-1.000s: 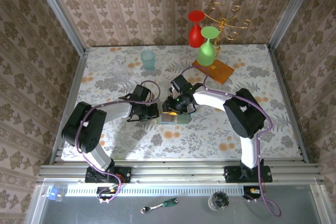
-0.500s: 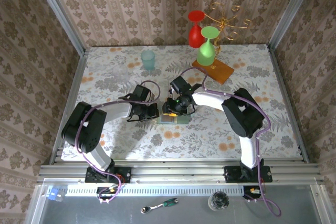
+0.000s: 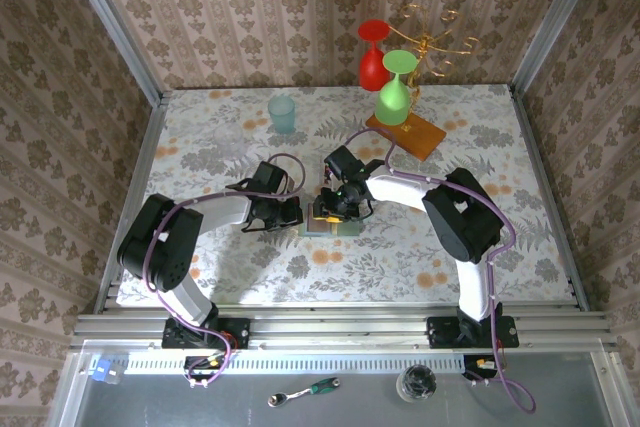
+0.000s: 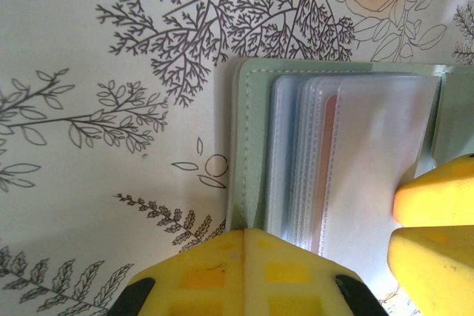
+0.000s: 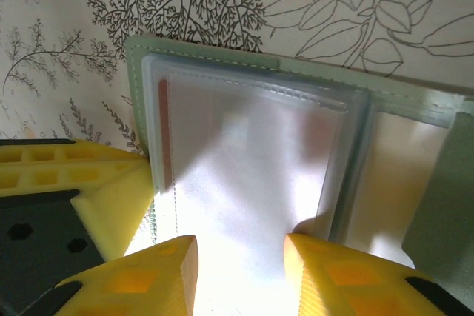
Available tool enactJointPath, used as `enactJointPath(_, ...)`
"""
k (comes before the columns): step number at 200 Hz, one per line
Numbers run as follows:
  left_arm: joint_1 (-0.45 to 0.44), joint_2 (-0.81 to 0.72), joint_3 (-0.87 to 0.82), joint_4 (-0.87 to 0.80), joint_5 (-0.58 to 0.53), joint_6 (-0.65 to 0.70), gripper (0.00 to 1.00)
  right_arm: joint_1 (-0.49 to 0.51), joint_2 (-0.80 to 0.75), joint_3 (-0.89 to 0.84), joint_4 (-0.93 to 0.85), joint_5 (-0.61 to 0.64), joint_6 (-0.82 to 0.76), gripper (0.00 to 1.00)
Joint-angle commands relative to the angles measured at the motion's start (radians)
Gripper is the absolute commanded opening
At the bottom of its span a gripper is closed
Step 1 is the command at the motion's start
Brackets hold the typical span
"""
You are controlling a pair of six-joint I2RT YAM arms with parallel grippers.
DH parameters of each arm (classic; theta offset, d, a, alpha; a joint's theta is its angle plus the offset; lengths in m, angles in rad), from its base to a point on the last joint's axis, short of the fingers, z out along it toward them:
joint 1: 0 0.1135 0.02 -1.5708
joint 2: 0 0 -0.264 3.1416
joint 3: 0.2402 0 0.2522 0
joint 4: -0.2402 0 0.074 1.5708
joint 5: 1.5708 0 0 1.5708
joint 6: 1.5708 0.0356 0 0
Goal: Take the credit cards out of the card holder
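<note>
Nearest me, the left jaws are clenched with nothing between them, their tips set down on one edge of the card holder (image 4: 248, 131). I judge this is to pin it flat so that it neither slides nor folds shut. The card holder lies open at the middle of the table (image 3: 250, 257), between the two arms. The right jaws stand parted over a clear sleeve (image 5: 244, 168), one tip to each side, with nothing seen clamped; whether they touch the plastic I cannot tell. A red card (image 5: 164, 127) sits inside the sleeves, its edge showing through near the seam. Judgement: at least one card is out already. Bare table lies to either side of the holder, so a card can be drawn clear. Farther back stand a teal cup (image 3: 282, 113) and a wooden slab (image 3: 415, 137) with a green glass (image 3: 395, 97) and a red glass (image 3: 372, 59) over it, well apart from the work.
</note>
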Motion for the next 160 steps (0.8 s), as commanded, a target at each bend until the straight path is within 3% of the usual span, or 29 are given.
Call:
enactJointPath(1, 0.004, 0.001, -0.019, -0.043, 0.004, 0.004, 0.04, 0.003, -0.015, -0.012, -0.057, 0.057, 0.006, 0.38)
enactJointPath(160, 0.018, -0.07, 0.027, -0.072, 0.003, 0.0, 0.04, -0.044, -0.044, -0.1, 0.041, -0.007, 0.028, 0.34)
